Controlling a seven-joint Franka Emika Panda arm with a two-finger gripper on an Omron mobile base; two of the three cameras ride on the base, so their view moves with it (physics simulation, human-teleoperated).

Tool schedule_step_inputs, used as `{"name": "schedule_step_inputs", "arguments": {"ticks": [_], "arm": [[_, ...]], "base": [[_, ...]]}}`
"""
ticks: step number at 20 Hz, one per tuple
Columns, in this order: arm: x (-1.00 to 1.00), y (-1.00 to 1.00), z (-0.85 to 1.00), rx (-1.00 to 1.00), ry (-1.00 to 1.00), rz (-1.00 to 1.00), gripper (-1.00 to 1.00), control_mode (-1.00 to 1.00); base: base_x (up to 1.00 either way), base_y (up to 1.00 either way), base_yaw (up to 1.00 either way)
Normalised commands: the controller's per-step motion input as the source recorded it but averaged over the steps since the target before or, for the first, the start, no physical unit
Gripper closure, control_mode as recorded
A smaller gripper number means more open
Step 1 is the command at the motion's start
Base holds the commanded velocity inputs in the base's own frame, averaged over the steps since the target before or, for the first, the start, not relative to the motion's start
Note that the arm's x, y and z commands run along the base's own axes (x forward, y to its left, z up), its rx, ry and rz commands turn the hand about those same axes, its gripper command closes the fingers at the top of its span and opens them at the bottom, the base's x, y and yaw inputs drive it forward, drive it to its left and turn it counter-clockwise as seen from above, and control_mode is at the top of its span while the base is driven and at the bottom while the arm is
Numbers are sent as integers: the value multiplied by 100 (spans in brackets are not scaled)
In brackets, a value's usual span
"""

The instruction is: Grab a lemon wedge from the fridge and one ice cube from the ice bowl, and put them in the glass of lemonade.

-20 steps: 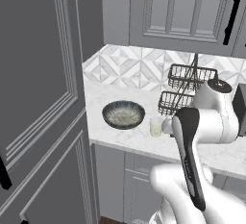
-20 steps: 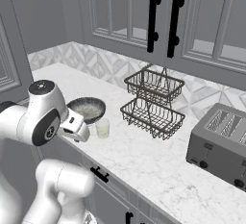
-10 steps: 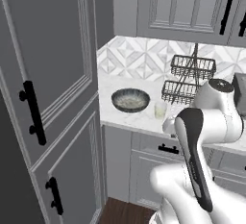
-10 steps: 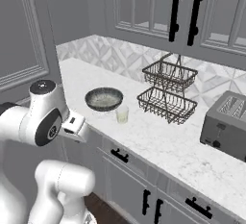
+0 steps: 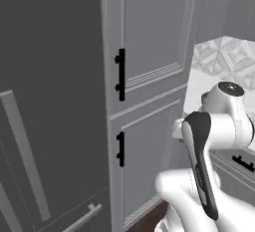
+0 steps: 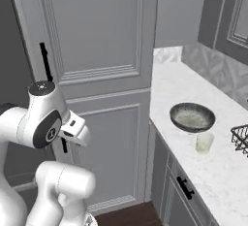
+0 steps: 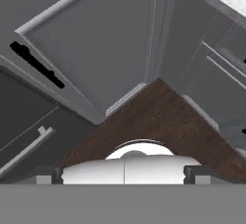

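Left base view — fridge off to our left
We saw the fridge (image 5: 45,126) closed, left of the panelled cabinet (image 5: 149,52); our pincer (image 7: 124,172) hung spread, empty, aimed floorward — handle (image 5: 25,151) upright.

Glossy white rounded arm (image 5: 219,126), dark joint bands, marked with a logo and lettering.
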Motion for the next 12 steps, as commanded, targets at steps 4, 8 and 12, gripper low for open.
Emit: {"name": "schedule_step_inputs", "arguments": {"ticks": [4,8,12], "arm": [[0,0,0,0,0,0,-100,100],[0,0,0,0,0,0,-100,100],[0,0,0,0,0,0,-100,100]], "base": [[-9,-4,100],[-15,-20,89],[-6,4,12]]}}
